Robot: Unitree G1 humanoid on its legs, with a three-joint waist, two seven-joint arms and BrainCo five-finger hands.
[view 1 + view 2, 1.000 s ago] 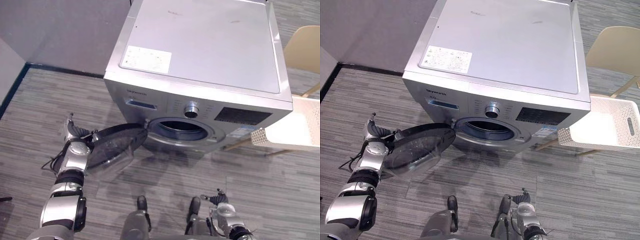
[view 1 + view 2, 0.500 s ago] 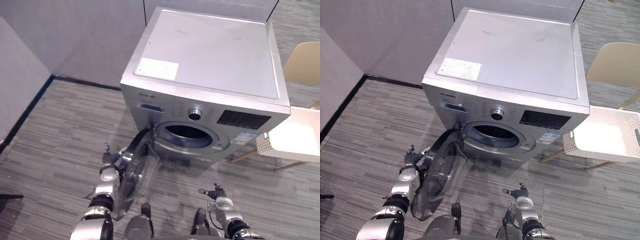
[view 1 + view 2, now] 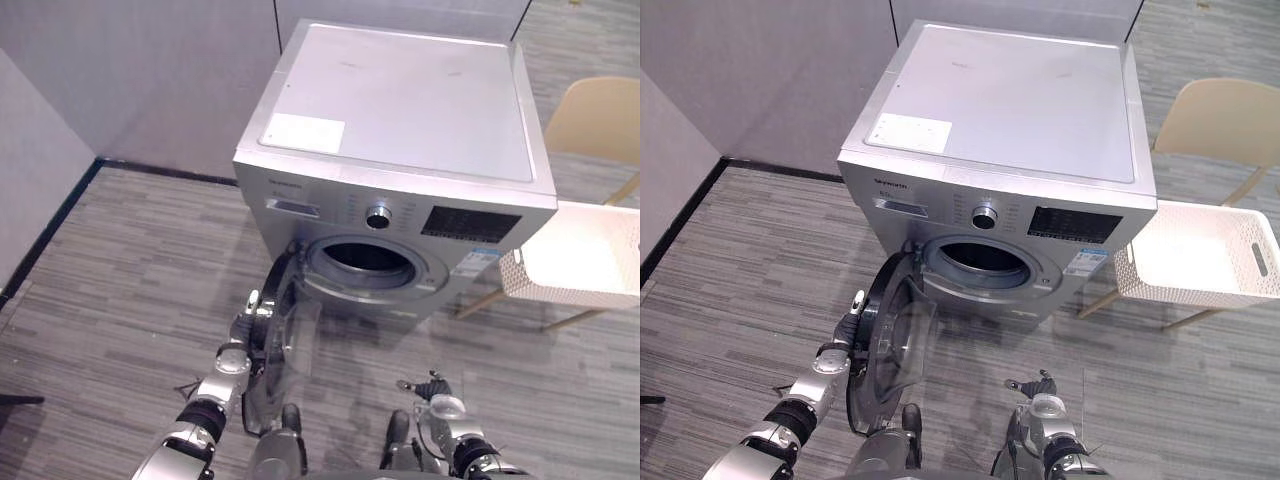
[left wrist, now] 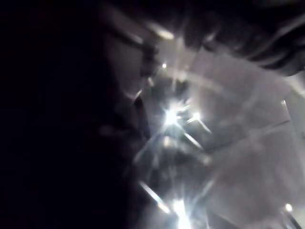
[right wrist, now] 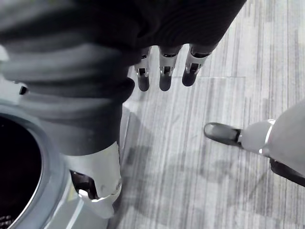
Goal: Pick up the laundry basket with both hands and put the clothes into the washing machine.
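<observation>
The silver washing machine (image 3: 1010, 110) stands ahead with its round drum opening (image 3: 983, 262) uncovered. Its glass door (image 3: 890, 345) stands out edge-on toward me. My left hand (image 3: 843, 338) lies against the door's outer side, partly behind the rim. The left wrist view is dark, with glare from the door glass (image 4: 224, 157). The white perforated laundry basket (image 3: 1245, 292) rests on a beige chair (image 3: 1225, 120) to the right of the machine; its inside looks plain white. My right hand (image 5: 162, 71) hangs low near the floor, open and holding nothing, far from the basket.
A grey partition wall (image 3: 760, 70) runs behind and to the left of the machine, with a dark skirting strip (image 3: 45, 225) at its foot. Grey striped floor (image 3: 730, 260) spreads in front of and beside the machine.
The door has swung from wide open at the left round to edge-on toward me, and my left hand came with it. The camera has shifted as well. The right hand stays low.
</observation>
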